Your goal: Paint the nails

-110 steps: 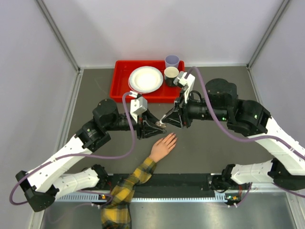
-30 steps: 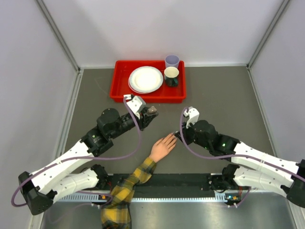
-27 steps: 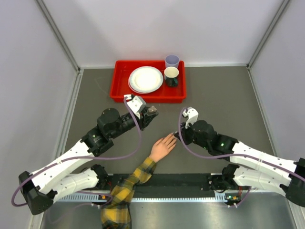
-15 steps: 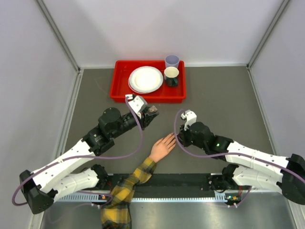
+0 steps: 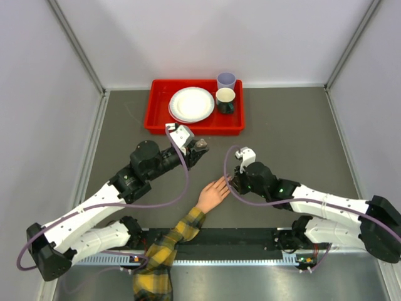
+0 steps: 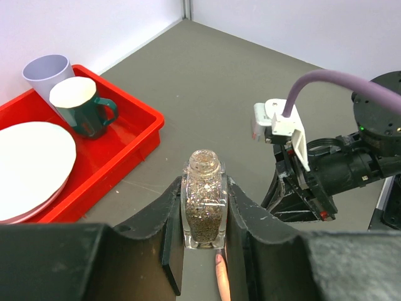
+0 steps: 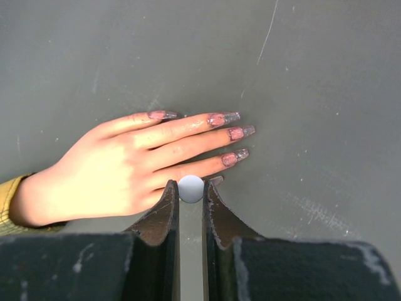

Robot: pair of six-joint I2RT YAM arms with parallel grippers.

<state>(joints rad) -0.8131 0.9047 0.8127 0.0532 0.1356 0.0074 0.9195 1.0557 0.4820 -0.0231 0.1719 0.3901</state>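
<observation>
The grey table [image 5: 282, 125] bears a red tray [image 5: 156, 119] at its far side, well apart from the mannequin hand [image 5: 213, 193], which lies palm down near the front with its plaid sleeve [image 5: 166, 244] running to the near edge; the tray holds a white plate [image 5: 191, 104], a dark green mug [image 5: 225, 100] and a lilac cup [image 5: 226, 80]; between tray and hand, the left gripper [image 5: 199, 147] is clenched on an upright, capless glitter bottle [image 6: 203, 200]; the right gripper [image 5: 233, 182] pinches a small white knob [image 7: 190, 189] right at the fingertips, its fingers [image 7: 164, 207] hiding part of the nearest finger; the nails [image 7: 233, 133] are long and pinkish.
</observation>
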